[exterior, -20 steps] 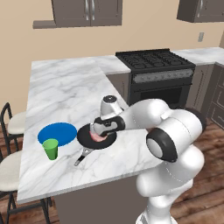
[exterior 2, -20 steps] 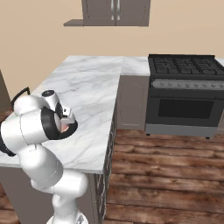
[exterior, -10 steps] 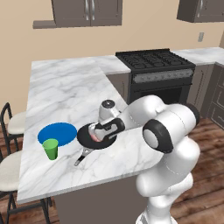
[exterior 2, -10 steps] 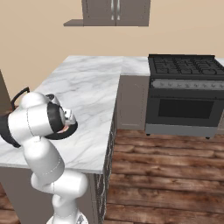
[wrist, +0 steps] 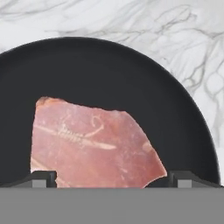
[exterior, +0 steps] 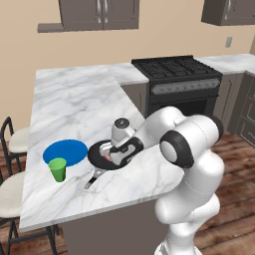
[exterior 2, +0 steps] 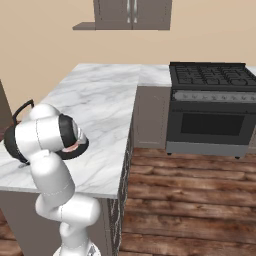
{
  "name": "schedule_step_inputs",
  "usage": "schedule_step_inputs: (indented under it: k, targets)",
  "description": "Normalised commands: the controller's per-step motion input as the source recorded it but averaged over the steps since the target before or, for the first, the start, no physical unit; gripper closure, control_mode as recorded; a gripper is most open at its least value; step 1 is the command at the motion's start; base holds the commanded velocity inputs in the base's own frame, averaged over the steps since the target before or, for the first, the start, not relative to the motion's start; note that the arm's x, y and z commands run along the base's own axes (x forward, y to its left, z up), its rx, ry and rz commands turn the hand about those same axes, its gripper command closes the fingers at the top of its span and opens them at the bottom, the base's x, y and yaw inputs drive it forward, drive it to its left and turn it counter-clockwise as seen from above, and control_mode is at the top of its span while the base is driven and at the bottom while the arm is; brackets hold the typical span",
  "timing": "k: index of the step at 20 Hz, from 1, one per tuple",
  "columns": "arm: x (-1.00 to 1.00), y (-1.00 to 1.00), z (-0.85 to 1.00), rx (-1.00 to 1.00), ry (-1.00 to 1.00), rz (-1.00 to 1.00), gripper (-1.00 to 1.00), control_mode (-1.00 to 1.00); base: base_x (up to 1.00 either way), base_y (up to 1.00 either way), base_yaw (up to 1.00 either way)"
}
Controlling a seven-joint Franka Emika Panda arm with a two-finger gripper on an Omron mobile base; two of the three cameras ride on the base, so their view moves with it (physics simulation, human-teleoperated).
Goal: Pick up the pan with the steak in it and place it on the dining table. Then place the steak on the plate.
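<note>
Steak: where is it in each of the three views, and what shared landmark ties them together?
Left base view: steak, a pink sliver under the gripper, left of centre.
Right base view: pink sliver beside the arm, left of centre.
Hand view: large, lower centre.
Shared landmark: the pan around it.

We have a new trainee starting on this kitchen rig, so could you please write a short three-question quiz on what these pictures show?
1. True or false: the steak lies inside the pan.
2. What stands nearest the plate? A) a green cup B) a kettle C) a bowl
3. In a few words, how do the gripper and the steak stand to each other?

Key
1. True. The pan rests on the dining table, with the steak in it.
2. A. The cup stands at the plate's near edge.
3. The gripper is open, one fingertip either side of the steak's near edge, not closed on it.
</note>
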Motion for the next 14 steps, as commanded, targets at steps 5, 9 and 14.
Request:
schedule_step_inputs:
  k: [5, 9, 14]
  targets:
    - [0.09, 0.0, -0.15, 0.0, -0.04, 0.0, -1.0, -1.0, 0.0, 0.0, 0.0]
    - [0.13, 0.0, -0.13, 0.0, -0.04, 0.0, -1.0, -1.0, 0.0, 0.0, 0.0]
    - [0.01, 0.0, -0.02, 0.01, 0.0, 0.0, -1.0, -1.0, 0.0, 0.0, 0.0]
